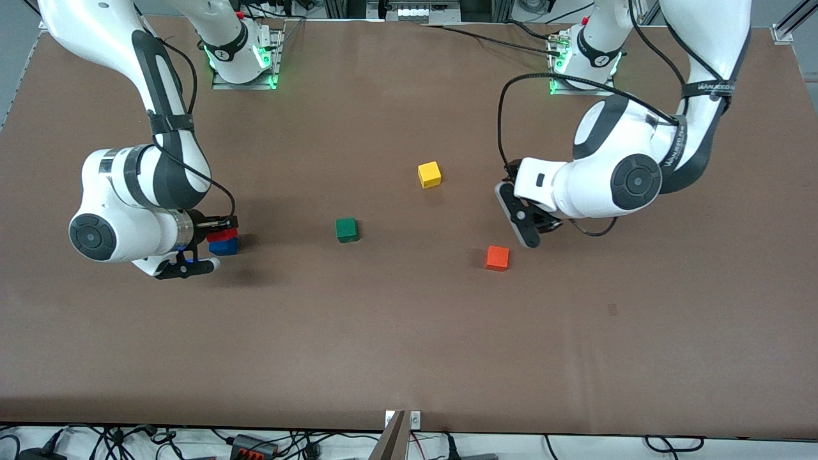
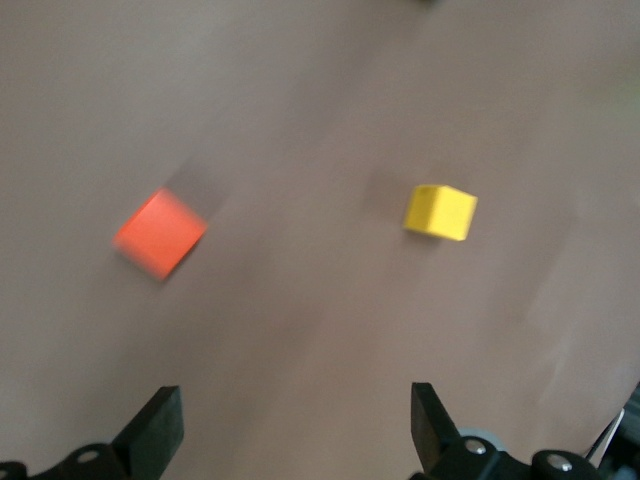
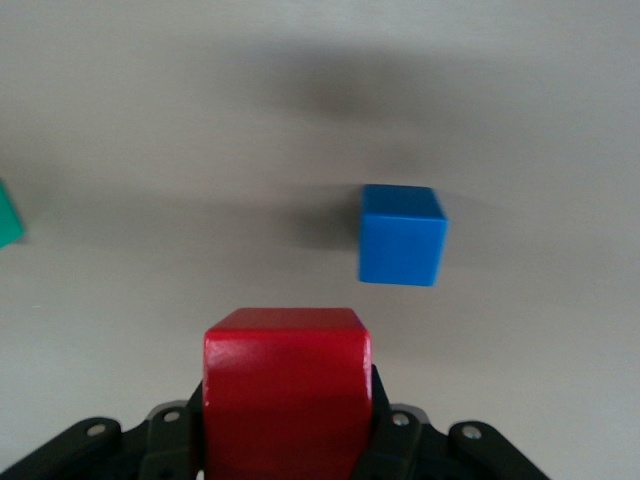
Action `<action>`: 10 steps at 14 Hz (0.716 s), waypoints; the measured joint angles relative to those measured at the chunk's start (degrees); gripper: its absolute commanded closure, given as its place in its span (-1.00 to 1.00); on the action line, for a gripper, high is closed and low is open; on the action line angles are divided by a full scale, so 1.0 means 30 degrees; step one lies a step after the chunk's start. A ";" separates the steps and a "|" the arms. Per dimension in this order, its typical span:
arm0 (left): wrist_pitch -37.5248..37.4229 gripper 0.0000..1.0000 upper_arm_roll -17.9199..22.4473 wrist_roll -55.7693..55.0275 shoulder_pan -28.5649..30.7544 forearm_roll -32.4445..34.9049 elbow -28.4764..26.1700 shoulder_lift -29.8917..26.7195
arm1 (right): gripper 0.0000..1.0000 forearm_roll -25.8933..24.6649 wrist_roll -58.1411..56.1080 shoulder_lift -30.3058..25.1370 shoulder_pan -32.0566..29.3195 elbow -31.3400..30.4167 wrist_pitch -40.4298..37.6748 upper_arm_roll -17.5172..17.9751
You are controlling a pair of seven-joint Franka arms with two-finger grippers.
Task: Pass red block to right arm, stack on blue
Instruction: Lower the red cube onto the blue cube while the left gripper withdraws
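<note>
Red block (image 3: 287, 385) sits pinched in my right gripper (image 1: 223, 229) above the blue (image 3: 401, 235); handover looks done, stacking remains; left gripper (image 2: 297, 425) waits spread, empty.

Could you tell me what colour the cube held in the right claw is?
Red. The red block in the right claw shows best in the right wrist view.

A: Front view — high up, across the table (image 1: 409, 358), facing both arm bases, takes in everything.

B: Left wrist view?

A: Looks down past its own fingers (image 2: 158, 428), close. Shares the orange cube (image 2: 160, 233) and yellow cube (image 2: 440, 211) with the front view.

B: Right wrist?

A: Closer still — red block (image 3: 287, 385), blue cube (image 3: 401, 234), an edge of the green cube (image 3: 8, 215).
</note>
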 measured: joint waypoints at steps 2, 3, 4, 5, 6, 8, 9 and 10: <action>-0.1045 -1.00 0.0079 -0.3632 0.0274 0.0910 0.0693 -0.0098 | 1.00 -0.0437 0.0165 -0.0376 0.0007 -0.0481 0.0379 -0.0013; -0.1412 -1.00 0.0089 -0.4728 0.0392 0.1671 0.1062 -0.0164 | 1.00 -0.0579 0.0277 -0.0711 0.0017 -0.1060 0.0956 -0.0014; -0.1682 -1.00 0.0103 -0.5350 0.0450 0.2762 0.1493 -0.0233 | 1.00 -0.0889 0.0468 -0.1127 0.0048 -0.1868 0.1800 -0.0014; -0.1988 -1.00 0.0113 -0.5729 0.0464 0.3777 0.2031 -0.0298 | 1.00 -0.1304 0.0723 -0.1568 0.0131 -0.2791 0.2787 -0.0014; -0.2609 -1.00 0.0125 -0.5960 0.0468 0.4419 0.2649 -0.0386 | 1.00 -0.1683 0.1118 -0.1957 0.0295 -0.3665 0.3679 -0.0012; -0.4134 -1.00 0.0261 -0.6381 0.0557 0.4789 0.3986 -0.0654 | 1.00 -0.2167 0.2002 -0.2457 0.0697 -0.4830 0.4755 -0.0009; -0.4752 -1.00 0.0356 -0.6931 0.0676 0.4811 0.4607 -0.0788 | 1.00 -0.2316 0.2206 -0.2575 0.0839 -0.5123 0.5081 -0.0008; -0.5276 -1.00 0.0553 -0.7796 0.0800 0.4811 0.5179 -0.0958 | 1.00 -0.2422 0.2285 -0.2622 0.0912 -0.5342 0.5446 -0.0008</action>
